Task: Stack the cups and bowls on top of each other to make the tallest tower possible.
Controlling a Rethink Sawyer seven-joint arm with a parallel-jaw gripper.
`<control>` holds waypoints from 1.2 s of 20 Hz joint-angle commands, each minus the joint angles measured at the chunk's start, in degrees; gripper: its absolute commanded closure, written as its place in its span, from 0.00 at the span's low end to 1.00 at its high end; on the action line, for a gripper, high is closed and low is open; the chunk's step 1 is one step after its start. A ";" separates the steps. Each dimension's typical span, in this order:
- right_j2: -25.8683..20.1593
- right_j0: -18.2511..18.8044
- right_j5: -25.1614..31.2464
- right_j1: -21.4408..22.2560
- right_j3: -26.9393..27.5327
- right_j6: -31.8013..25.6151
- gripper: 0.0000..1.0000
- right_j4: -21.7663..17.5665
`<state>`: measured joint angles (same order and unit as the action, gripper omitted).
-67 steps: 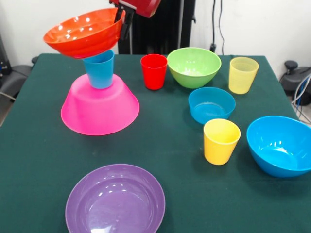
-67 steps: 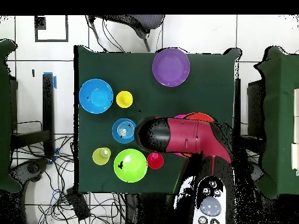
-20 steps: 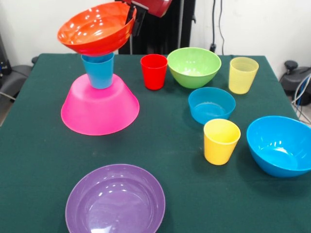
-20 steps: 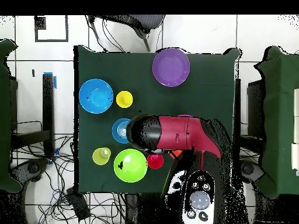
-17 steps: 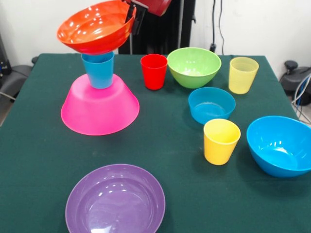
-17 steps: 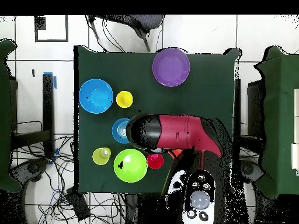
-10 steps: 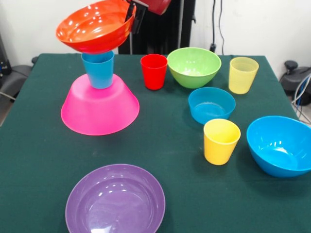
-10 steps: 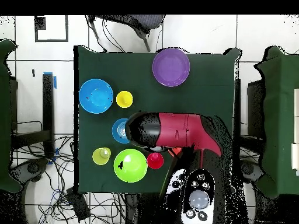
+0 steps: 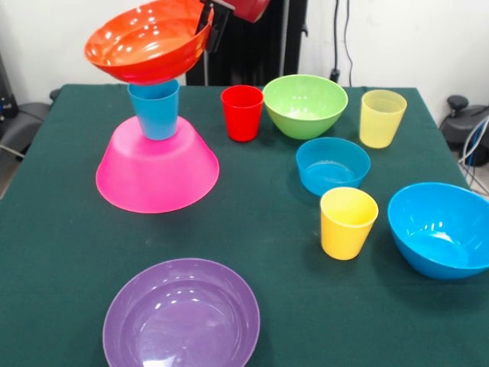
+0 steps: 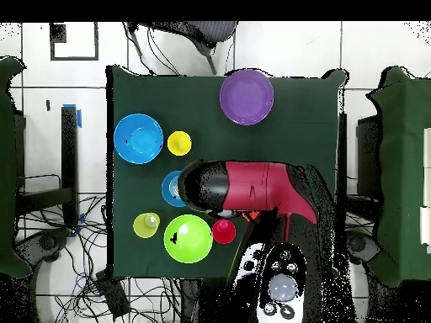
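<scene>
The tower stands at the left of the front view: a pink bowl (image 9: 157, 166) upside down with a blue cup (image 9: 155, 111) upright on it. An orange bowl (image 9: 145, 42) hangs tilted right over the cup, its base at the cup's rim; I cannot tell whether they touch. My gripper (image 9: 208, 30) is shut on the orange bowl's right rim. On the cloth stand a red cup (image 9: 242, 112), green bowl (image 9: 305, 105), pale yellow cup (image 9: 381, 118), small blue bowl (image 9: 332, 165), yellow cup (image 9: 348, 222), larger blue bowl (image 9: 439, 228) and purple bowl (image 9: 182, 313). In the overhead view my arm (image 10: 244, 189) hides the tower.
The green table (image 9: 260, 229) ends close behind the tower and near the purple bowl. From above, the purple bowl (image 10: 247, 96), blue bowl (image 10: 138, 138), yellow cup (image 10: 178, 143), green bowl (image 10: 188, 238) and red cup (image 10: 223, 231) show beside the arm.
The orange bowl rose from its low tilt on the cup 3.4 s ago; over the last second it drifted slightly left, still gripped by the rim. Nothing else moved.
</scene>
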<state>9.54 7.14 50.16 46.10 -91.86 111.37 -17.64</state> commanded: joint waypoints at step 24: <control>5.85 -15.77 3.27 -13.69 10.26 16.56 1.00 -5.26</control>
<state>16.39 -4.52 50.15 37.28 -85.94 112.17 -23.22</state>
